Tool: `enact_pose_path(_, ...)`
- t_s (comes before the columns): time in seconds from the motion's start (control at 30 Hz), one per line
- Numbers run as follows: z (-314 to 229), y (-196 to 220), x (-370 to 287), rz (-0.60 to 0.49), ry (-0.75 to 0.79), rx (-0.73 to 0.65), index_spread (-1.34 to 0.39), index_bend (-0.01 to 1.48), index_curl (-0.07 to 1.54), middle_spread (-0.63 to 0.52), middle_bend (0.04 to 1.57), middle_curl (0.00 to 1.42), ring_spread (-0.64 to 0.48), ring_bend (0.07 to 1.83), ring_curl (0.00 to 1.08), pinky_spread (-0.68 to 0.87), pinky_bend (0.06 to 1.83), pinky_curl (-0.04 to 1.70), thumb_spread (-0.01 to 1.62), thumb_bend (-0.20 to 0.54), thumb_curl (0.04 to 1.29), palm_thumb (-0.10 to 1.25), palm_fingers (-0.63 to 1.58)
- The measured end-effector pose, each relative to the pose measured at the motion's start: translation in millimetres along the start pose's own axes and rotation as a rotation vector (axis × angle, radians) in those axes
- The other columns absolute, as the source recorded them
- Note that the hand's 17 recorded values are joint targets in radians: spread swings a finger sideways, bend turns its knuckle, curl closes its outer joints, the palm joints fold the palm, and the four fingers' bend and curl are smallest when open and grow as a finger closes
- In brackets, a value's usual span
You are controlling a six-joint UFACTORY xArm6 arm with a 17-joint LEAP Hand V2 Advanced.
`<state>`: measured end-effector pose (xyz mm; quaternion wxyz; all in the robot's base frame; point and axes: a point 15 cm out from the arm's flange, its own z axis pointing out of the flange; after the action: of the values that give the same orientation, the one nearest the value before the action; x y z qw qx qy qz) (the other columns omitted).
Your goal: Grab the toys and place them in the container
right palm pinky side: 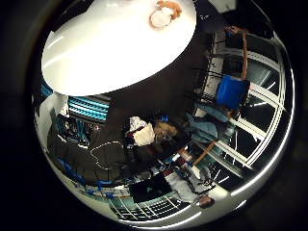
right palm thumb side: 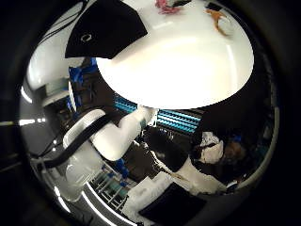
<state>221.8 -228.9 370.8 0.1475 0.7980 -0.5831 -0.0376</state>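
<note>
A white round table (right palm thumb side: 178, 61) lies well away from the palm. An orange and white plush toy (right palm pinky side: 164, 14) rests on it near the rim, seen also as the plush toy (right palm thumb side: 221, 21) in the thumb side view. A pink toy (right palm thumb side: 164, 5) lies on the table at the far side, partly cut off by the thumb side view's edge. A black container (right palm thumb side: 106, 28) stands at the table's edge, apart from both toys. My hand is above the table and none of it shows clearly; nothing is close to the palm.
My white arm (right palm thumb side: 113, 136) reaches up from beside the table. Beyond the table are a blue chair (right palm pinky side: 232, 92), a teal striped panel (right palm pinky side: 89, 107) and cluttered desks (right palm pinky side: 154, 134) on the dark floor.
</note>
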Motion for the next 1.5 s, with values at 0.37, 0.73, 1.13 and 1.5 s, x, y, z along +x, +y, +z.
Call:
enact_pose_path(0.37, 6, -4, 12, 0.007, -0.011, -0.007, -0.4, 0.16, 0.28, -0.06, 0.2, 0.34, 0.17, 0.26, 0.25, 0.39, 0.29, 0.3, 1.21, -0.016, 0.23, 0.43, 0.24)
enact_pose_path(0.73, 7, -40, 85, -0.017, 0.101, 0.08, -0.4, 0.15, 0.27, -0.05, 0.2, 0.34, 0.17, 0.27, 0.25, 0.39, 0.31, 0.31, 1.16, -0.018, 0.25, 0.43, 0.22)
enact_pose_path(1.13, -23, -67, 164, -0.084, 0.201, 0.087, -0.39, 0.15, 0.24, -0.01, 0.2, 0.33, 0.17, 0.31, 0.26, 0.39, 0.42, 0.33, 1.09, -0.021, 0.28, 0.51, 0.08)
enact_pose_path(1.5, -43, -92, 215, -0.123, 0.384, 0.098, -0.4, 0.15, 0.25, -0.01, 0.19, 0.33, 0.17, 0.31, 0.26, 0.39, 0.44, 0.32, 1.07, -0.022, 0.29, 0.56, 0.06)
